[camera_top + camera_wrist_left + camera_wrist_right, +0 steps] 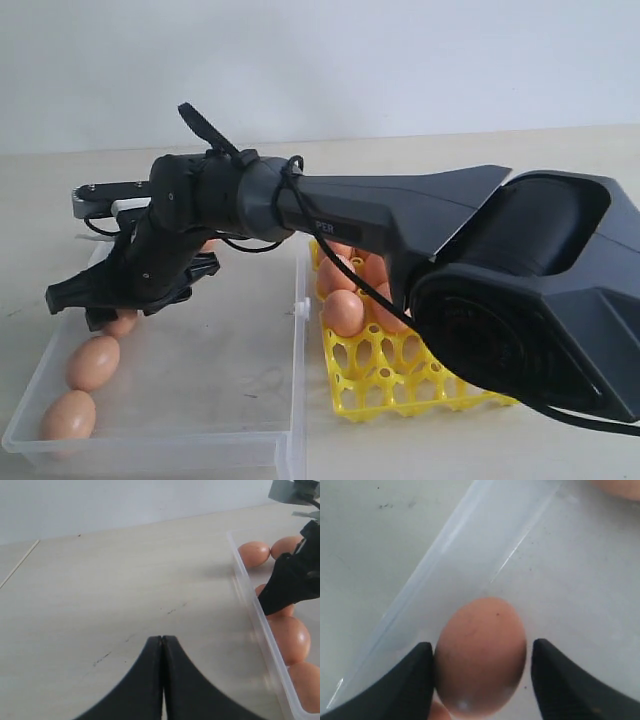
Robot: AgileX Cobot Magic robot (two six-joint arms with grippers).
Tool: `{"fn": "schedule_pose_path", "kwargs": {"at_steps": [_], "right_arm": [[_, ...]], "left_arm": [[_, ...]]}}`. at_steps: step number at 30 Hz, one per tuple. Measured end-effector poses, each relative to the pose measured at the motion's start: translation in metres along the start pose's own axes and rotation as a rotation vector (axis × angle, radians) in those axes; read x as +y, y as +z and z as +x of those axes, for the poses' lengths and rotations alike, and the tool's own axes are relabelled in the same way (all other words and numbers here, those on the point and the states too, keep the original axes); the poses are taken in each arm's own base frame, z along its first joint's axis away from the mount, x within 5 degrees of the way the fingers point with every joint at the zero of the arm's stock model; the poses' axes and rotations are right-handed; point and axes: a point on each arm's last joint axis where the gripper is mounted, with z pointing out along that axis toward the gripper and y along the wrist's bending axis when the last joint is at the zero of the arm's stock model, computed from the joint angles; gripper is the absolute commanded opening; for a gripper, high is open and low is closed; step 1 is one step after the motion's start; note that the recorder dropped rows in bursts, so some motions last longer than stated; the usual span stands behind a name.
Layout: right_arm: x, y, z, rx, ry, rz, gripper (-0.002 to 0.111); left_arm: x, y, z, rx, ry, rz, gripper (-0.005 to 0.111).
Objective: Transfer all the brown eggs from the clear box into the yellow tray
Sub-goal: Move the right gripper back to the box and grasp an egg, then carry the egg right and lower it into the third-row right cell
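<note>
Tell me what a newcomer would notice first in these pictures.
The bulky black robot arm dominates the exterior view, stretching from the right across to the transparent shallow plastic box. There its right gripper stands open astride one smooth brown egg beside the box's wall. Next comes the bright yellow lattice egg tray, partly filled, right of the box.

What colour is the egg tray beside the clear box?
The egg tray is bright yellow, seen best in the exterior view.
</note>
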Motion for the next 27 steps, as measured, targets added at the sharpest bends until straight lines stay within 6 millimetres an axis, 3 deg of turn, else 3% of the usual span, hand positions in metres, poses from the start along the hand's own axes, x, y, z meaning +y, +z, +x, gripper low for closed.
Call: {"fn": "schedule_pose_path", "kwargs": {"at_steps": [3, 9, 14, 17, 20, 21, 22, 27], "right_arm": [[-0.001, 0.001, 0.0, -0.001, -0.007, 0.007, 0.001], [-0.005, -0.005, -0.004, -0.045, -0.062, 0.045, 0.0], [-0.02, -0.045, -0.012, -0.228, -0.131, 0.124, 0.0], [-0.046, -0.099, 0.012, -0.506, -0.184, 0.182, 0.0], [-0.062, -0.134, 0.043, -0.654, -0.254, 0.26, 0.0], [-0.069, -0.144, 0.057, -0.683, -0.272, 0.302, 0.0], [-0.083, -0.158, 0.086, -0.699, -0.293, 0.391, 0.0], [-0.117, -0.197, 0.151, -0.716, -0.246, 0.591, 0.0]], "left_arm": [[0.0, 0.0, 0.0, 0.0, 0.0, 0.0, 0.0], [0.0, 0.0, 0.0, 0.0, 0.0, 0.0, 0.0], [0.0, 0.0, 0.0, 0.0, 0.0, 0.0, 0.0], [0.0, 0.0, 0.0, 0.0, 0.0, 0.0, 0.0], [0.0, 0.0, 0.0, 0.0, 0.0, 0.0, 0.0], [0.0, 0.0, 0.0, 0.0, 0.0, 0.0, 0.0], [0.0, 0.0, 0.0, 0.0, 0.0, 0.0, 0.0], [0.0, 0.0, 0.0, 0.0, 0.0, 0.0, 0.0]]}}
